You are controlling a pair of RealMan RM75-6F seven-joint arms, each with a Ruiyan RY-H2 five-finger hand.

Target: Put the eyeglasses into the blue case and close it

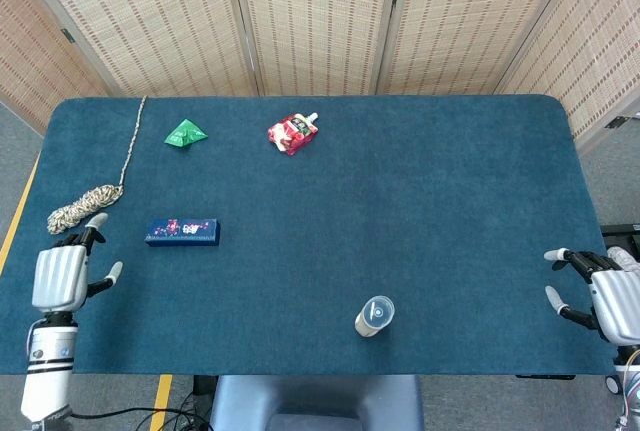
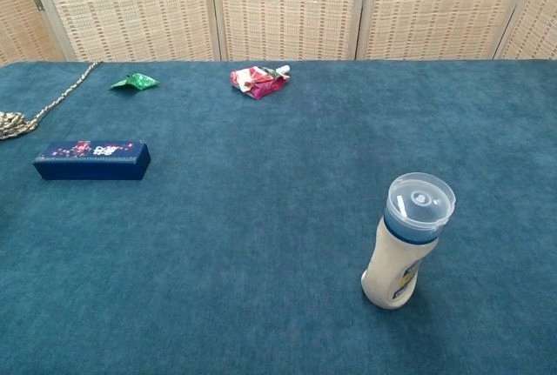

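Observation:
The blue case [image 1: 182,232] lies closed on the left part of the table, a long dark-blue box with a coloured print on its lid; it also shows in the chest view [image 2: 92,159]. No eyeglasses are visible in either view. My left hand [image 1: 62,275] hovers at the table's left front edge, well left of the case, empty with fingers spread. My right hand [image 1: 596,299] sits off the table's right front corner, fingers apart and holding nothing. Neither hand appears in the chest view.
A white bottle with a blue lid [image 2: 404,241] stands near the front centre. A red pouch [image 1: 293,132] and a green packet [image 1: 185,134] lie toward the back. A coiled rope [image 1: 84,205] lies at the left edge.

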